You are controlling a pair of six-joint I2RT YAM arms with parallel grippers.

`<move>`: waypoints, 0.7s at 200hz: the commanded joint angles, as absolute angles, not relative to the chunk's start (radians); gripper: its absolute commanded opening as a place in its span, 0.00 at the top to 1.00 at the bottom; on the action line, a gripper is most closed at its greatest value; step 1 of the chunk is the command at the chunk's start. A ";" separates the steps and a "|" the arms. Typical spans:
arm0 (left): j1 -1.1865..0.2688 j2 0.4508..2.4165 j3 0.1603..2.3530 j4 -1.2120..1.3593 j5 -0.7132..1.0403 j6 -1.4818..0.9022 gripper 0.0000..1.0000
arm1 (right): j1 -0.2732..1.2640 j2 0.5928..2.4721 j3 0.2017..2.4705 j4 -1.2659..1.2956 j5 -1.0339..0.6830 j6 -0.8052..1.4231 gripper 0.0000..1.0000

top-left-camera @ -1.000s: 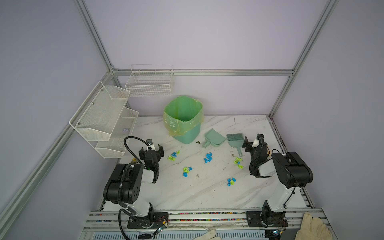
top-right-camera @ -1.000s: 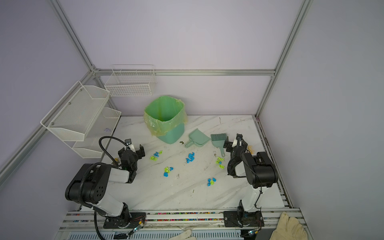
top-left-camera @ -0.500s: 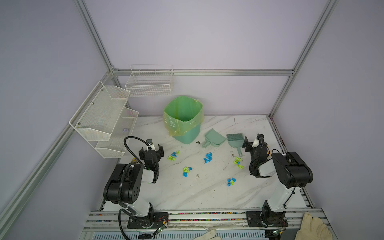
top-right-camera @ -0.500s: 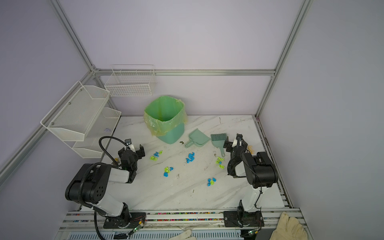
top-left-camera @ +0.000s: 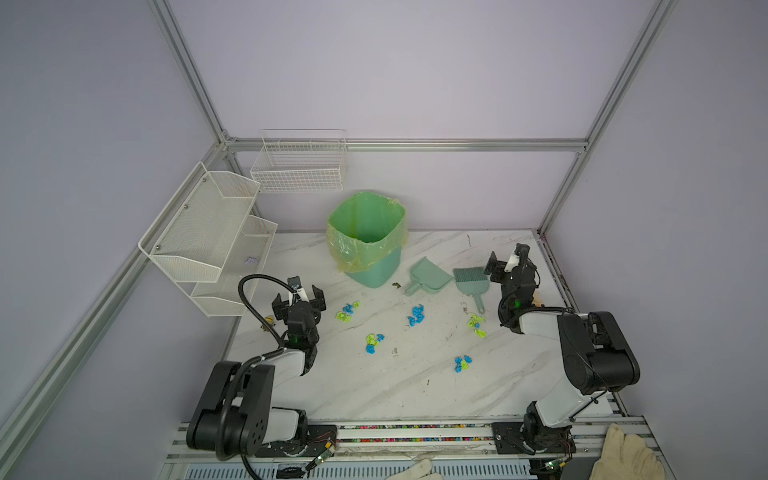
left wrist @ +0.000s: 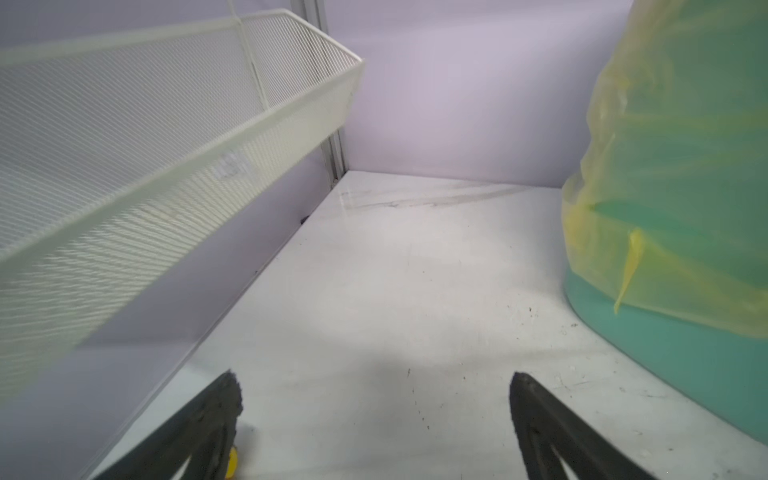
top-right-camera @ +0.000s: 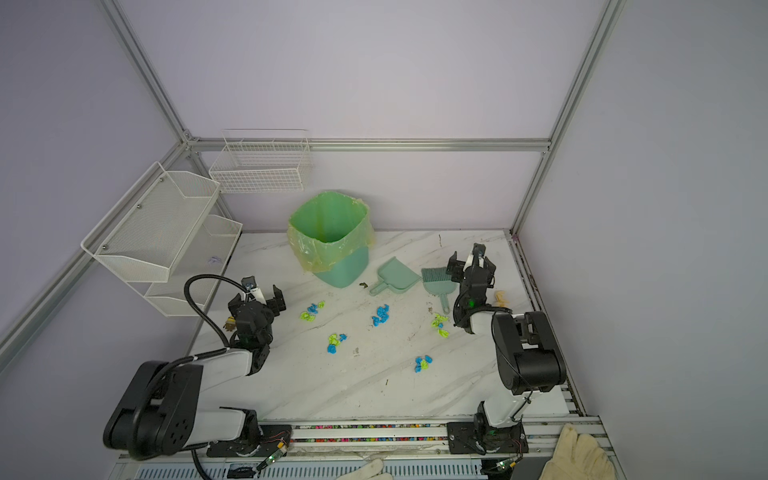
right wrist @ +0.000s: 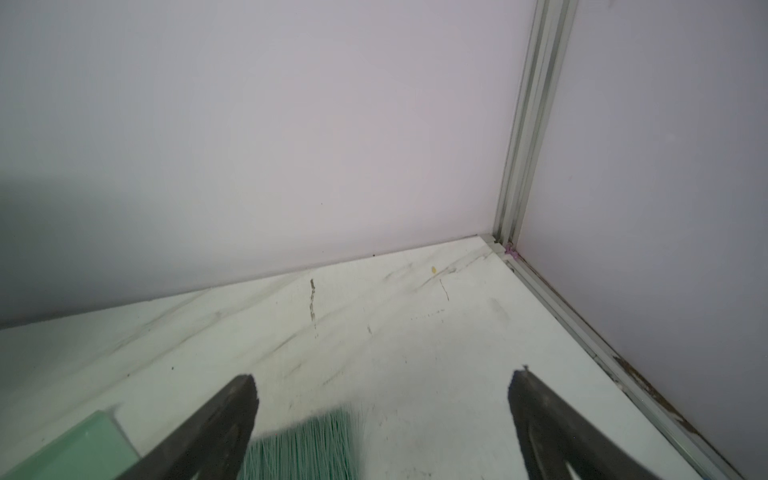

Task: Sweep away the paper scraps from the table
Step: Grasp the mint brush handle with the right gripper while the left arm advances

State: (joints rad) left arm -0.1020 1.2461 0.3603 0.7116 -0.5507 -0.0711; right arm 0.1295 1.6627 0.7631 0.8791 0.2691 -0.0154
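Note:
Several small clusters of blue and lime-green paper scraps [top-left-camera: 415,314] [top-right-camera: 380,314] lie across the middle of the white marble table [top-left-camera: 374,386] [top-right-camera: 332,386]. My left gripper [top-left-camera: 299,298] [top-right-camera: 257,298] [left wrist: 376,382] stands open and empty at the table's left side, left of the nearest scrap cluster [top-left-camera: 347,311]. Over on the right, my right gripper [top-left-camera: 509,262] [top-right-camera: 470,264] [right wrist: 382,380] is open and empty just beside the teal brush [top-left-camera: 469,278] [right wrist: 303,444], whose bristles show between its fingers. No scraps show in either wrist view.
A teal dustpan [top-left-camera: 430,276] [top-right-camera: 397,274] lies left of the brush. A green-lined bin [top-left-camera: 368,237] [left wrist: 685,166] stands at the back. White mesh shelves [top-left-camera: 208,232] overhang the left edge, ahead and to the left of my left gripper. A small yellow toy [top-left-camera: 269,320] sits by the left edge.

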 commanded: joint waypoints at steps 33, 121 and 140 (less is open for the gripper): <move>-0.222 1.142 0.586 0.306 -0.516 -0.123 0.00 | 0.202 1.745 1.081 0.239 0.360 0.027 0.03; -0.669 1.008 0.781 0.001 -0.304 -0.275 0.00 | 0.219 1.747 1.137 -0.181 0.129 0.135 0.03; -0.736 1.025 0.799 -0.020 -0.299 -0.311 0.00 | 0.218 1.732 1.112 -0.218 0.126 0.139 0.03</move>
